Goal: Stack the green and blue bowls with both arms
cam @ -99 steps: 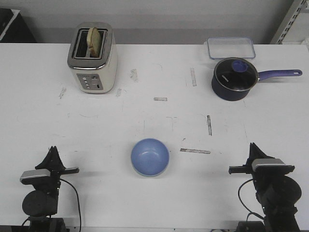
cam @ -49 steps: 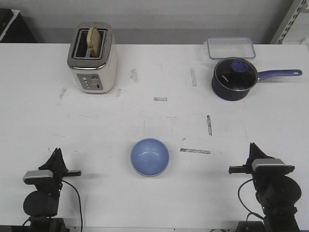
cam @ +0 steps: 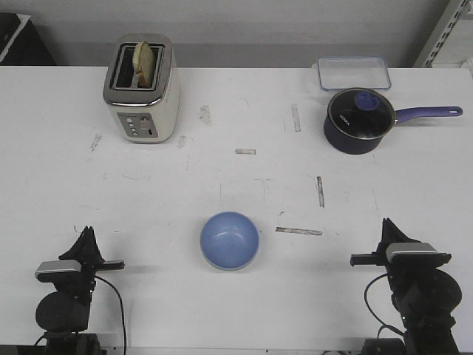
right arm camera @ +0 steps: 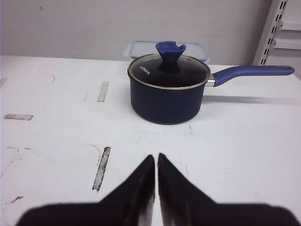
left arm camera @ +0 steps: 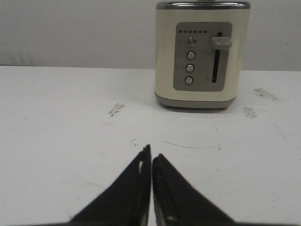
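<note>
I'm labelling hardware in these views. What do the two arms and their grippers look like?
Both arms are black and jointed, with a black cable looping beside each base. Each carries a silver-grey block near the top. The left gripper and right gripper have thin, black, tapering fingers.

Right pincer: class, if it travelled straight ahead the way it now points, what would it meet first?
Most likely the saucepan. The shut right pincer points at it across bare table, with nothing else in that line, though exact depth is hard to judge.

Toaster (cam: 140,89) (bread inside), saucepan (cam: 358,120), container (cam: 353,72)
</note>
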Robot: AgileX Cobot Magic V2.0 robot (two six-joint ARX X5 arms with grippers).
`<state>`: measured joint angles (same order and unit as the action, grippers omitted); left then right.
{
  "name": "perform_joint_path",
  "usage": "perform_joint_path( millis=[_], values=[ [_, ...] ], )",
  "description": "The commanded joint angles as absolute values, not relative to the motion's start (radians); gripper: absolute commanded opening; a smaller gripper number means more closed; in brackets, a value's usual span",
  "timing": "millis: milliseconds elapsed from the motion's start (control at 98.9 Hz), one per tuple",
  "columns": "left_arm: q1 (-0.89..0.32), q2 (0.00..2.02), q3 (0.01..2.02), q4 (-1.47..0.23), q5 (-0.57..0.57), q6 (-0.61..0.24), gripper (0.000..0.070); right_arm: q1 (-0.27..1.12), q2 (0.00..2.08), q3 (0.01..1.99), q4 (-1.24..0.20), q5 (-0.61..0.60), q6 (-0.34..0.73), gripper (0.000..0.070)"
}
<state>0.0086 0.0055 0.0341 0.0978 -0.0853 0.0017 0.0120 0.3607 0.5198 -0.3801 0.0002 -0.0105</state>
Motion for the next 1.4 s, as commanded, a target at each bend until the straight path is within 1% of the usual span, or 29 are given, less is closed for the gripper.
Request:
perform_joint_path(
  millis=[0, 141, 212, 313, 475, 637, 809, 859, 950, 1071, 1162, 1395],
  values=[
    [0.008, 0.003, 0.012, 0.111, -0.084, 0.007, 0.0001, 0.012, 0.360, 0.522, -0.366, 0.000, 0.000, 0.0001],
    [0.008, 0.003, 0.012, 0.111, -0.084, 0.008, 0.0002, 0.012, 0.360, 0.522, -0.364, 0.001, -0.003, 0.0001],
    [0.008, 0.003, 0.012, 0.111, -0.084, 0.007, 0.0001, 0.005, 0.355, 0.509, -0.341, 0.004, -0.054, 0.0001],
    [0.008, 0.003, 0.012, 0.111, -0.084, 0.008, 0.0002, -0.014, 0.346, 0.471, -0.327, 0.006, -0.077, 0.0000],
    [0.008, 0.003, 0.012, 0.111, -0.084, 0.008, 0.0001, -0.047, 0.295, 0.333, -0.221, 0.007, -0.079, 0.0001],
    [0.008, 0.003, 0.012, 0.111, -0.084, 0.007, 0.0001, -0.051, 0.168, 0.171, -0.112, 0.006, -0.075, 0.0001],
    [0.008, 0.003, 0.012, 0.110, -0.084, 0.008, 0.0002, -0.051, -0.005, 0.045, -0.104, 0.000, -0.067, 0.0001],
    [0.008, 0.003, 0.012, 0.109, -0.084, 0.007, 0.0001, -0.050, 0.001, 0.012, -0.054, 0.000, -0.059, 0.0001],
    [0.009, 0.003, 0.012, 0.105, -0.084, 0.008, 0.0002, -0.050, 0.001, 0.013, -0.076, 0.000, -0.049, 0.0001],
    [0.008, 0.004, 0.013, 0.105, -0.084, 0.008, 0.0001, -0.050, 0.001, 0.013, -0.070, -0.001, -0.048, 0.0001],
    [0.008, 0.004, 0.013, 0.105, -0.084, 0.008, 0.0001, -0.050, 0.001, 0.013, -0.068, 0.000, -0.022, 0.0001],
    [0.008, 0.004, 0.013, 0.105, -0.084, 0.008, 0.0001, -0.050, 0.001, 0.013, -0.052, 0.000, -0.023, 0.0001]
  ],
)
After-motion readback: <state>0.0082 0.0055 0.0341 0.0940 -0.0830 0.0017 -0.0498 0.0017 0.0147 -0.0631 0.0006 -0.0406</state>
